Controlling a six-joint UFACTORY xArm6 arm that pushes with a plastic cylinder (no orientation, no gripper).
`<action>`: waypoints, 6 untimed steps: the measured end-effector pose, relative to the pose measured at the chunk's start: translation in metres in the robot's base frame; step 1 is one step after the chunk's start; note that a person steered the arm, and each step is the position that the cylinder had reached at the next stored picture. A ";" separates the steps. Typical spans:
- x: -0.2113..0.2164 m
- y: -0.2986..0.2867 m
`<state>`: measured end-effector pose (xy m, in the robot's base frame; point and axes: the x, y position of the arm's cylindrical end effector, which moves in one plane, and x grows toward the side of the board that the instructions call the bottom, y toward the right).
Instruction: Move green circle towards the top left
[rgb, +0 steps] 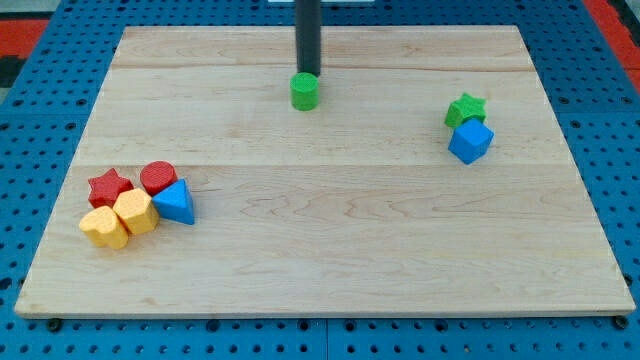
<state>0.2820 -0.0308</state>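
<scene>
The green circle (305, 91) is a short green cylinder on the wooden board (330, 240), near the view's top, a little left of the middle. My tip (309, 74) stands just above the circle in the view, at its top edge, touching or almost touching it. The dark rod rises straight up out of the view's top.
A green star (466, 108) sits against a blue cube (471, 141) at the right. At the lower left a cluster holds a red star (109, 187), a red circle (158, 178), a blue triangle (177, 203), a yellow hexagon (135, 212) and a yellow heart (104, 228).
</scene>
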 end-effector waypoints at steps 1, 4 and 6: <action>-0.001 0.014; 0.052 -0.015; 0.052 -0.129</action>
